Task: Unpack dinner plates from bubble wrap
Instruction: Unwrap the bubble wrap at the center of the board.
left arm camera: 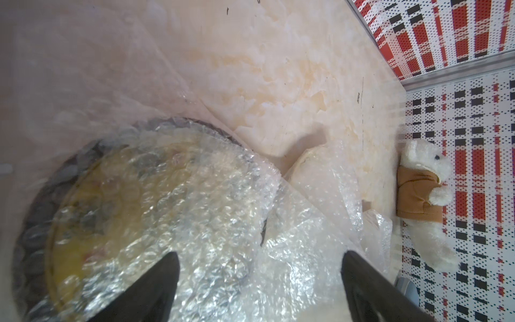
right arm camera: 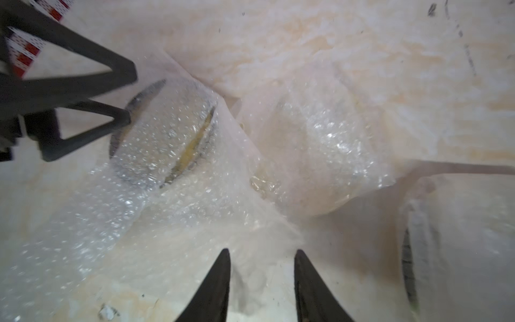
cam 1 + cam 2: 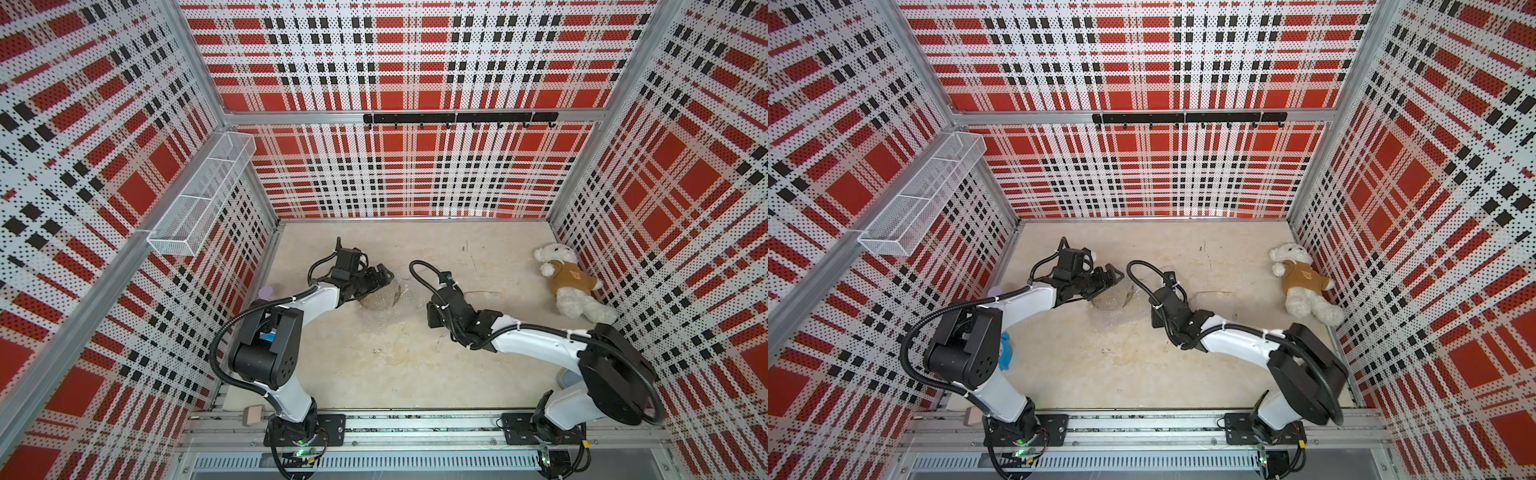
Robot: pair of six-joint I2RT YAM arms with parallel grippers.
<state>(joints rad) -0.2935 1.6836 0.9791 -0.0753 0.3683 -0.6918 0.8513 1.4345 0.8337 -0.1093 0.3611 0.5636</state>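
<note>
A dinner plate (image 1: 117, 212) with a dark rim and yellowish centre lies on the table, covered in bubble wrap (image 1: 223, 195). Both top views show it as a shiny grey disc (image 3: 380, 299) (image 3: 1113, 299). My left gripper (image 1: 259, 256) (image 3: 384, 276) hovers over the plate's edge, open wide, with wrap below the gap. My right gripper (image 2: 262, 259) (image 3: 434, 316) is well above the table beside the plate; its fingers stand apart with a crumpled fold of wrap (image 2: 250, 276) between them. The right wrist view also shows another dark-rimmed plate edge (image 2: 408, 264) under wrap.
A white teddy bear (image 3: 571, 286) in a brown top lies against the right wall. A wire mesh basket (image 3: 203, 195) hangs on the left wall, and a black hook rail (image 3: 459, 118) runs along the back wall. A lilac object (image 3: 266, 292) stands behind my left arm.
</note>
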